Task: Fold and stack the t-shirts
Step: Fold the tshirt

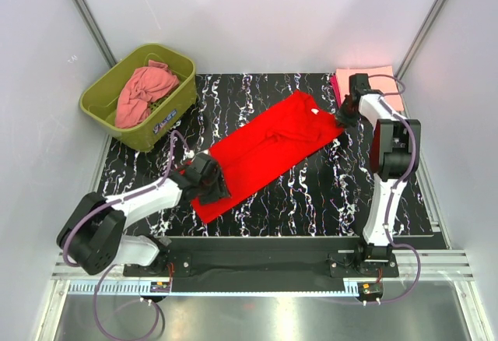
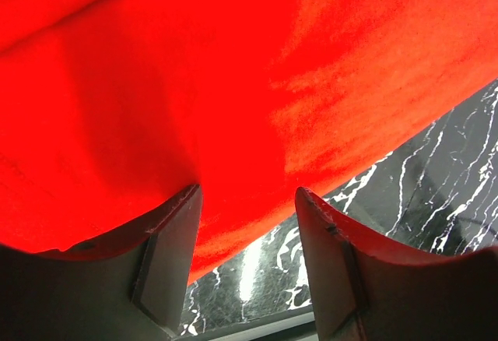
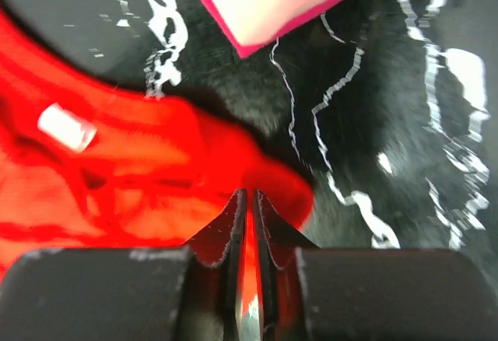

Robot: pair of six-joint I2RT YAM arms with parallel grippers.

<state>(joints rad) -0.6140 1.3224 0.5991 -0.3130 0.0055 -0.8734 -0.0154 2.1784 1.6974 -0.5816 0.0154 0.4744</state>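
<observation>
On desk point(image 1: 327, 193), red t-shirt point(image 1: 272, 142) limp, light; right end effector point(image 3: 249, 195) pinches collar-end edge, left end effector point(image 2: 247, 191) released at hem.

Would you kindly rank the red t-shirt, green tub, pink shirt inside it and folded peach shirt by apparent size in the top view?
1. red t-shirt
2. green tub
3. pink shirt and folded peach shirt look alike; the right arm covers part of the peach one, so unranked.
</observation>
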